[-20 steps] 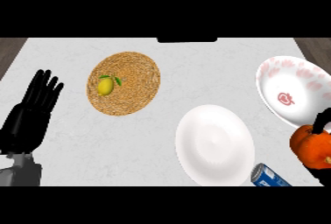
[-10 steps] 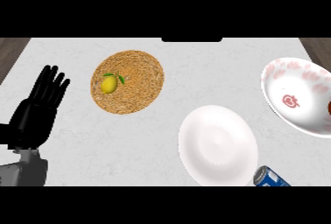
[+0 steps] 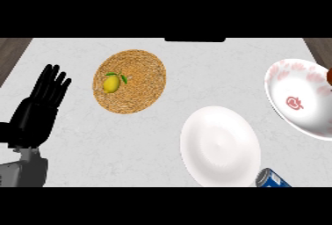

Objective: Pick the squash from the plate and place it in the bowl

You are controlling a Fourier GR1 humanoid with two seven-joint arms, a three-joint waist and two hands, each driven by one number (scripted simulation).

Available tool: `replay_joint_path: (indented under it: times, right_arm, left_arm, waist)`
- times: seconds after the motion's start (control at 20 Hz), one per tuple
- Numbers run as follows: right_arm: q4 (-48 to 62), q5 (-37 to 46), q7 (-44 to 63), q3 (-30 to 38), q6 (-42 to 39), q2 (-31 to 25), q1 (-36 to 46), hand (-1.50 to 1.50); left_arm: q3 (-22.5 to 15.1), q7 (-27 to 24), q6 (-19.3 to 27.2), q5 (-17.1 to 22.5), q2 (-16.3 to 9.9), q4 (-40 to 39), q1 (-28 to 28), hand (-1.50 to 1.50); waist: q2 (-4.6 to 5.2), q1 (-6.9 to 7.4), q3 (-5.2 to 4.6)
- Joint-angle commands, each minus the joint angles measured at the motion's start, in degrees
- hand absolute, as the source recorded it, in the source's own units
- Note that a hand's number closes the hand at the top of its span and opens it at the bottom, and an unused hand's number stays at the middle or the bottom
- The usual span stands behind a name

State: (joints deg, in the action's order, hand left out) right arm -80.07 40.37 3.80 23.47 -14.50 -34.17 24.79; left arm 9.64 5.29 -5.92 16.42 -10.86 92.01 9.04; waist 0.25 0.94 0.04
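Pale marbled counter fills the view. At its left edge the left hand rests with fingers straight and released, pointing up. Right of those fingertips a woven mat carries a small yellow fruit; further right and lower lies the white plate, bare, with a blue can below it. A second ago the right hand, clenched round the orange squash, showed beside the patterned bowl; now only a sliver of the squash shows at the frame's right edge, so the hand's fingers cannot be told. Squash is mostly out of view, likely hovering near the bowl
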Motion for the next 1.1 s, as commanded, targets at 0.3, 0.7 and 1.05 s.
replay_joint_path:
  times: [0.3, 0.7, 1.05]
  right_arm:
    - [35.53, 8.68, -11.28, -5.01, 12.14, -0.96, 13.17, 1.5]
    - [55.25, 7.94, -13.63, -3.0, 6.32, -2.56, 19.27, -1.5]
    - [59.62, -0.86, -24.92, 5.46, 8.42, -1.58, 23.7, -1.5]
  left_arm:
    - [-0.96, -0.49, -0.4, -0.62, 0.78, -0.9, 0.82, 0.0]
    - [-0.71, -2.02, -1.03, -0.2, 1.12, -2.63, 2.36, 0.0]
    - [-0.35, -1.17, -1.74, 0.06, 0.07, -1.54, 1.33, 0.0]
  waist:
    - [0.46, 1.05, 0.04]
    - [1.05, 2.21, 0.14]
    - [0.82, 2.0, 0.22]
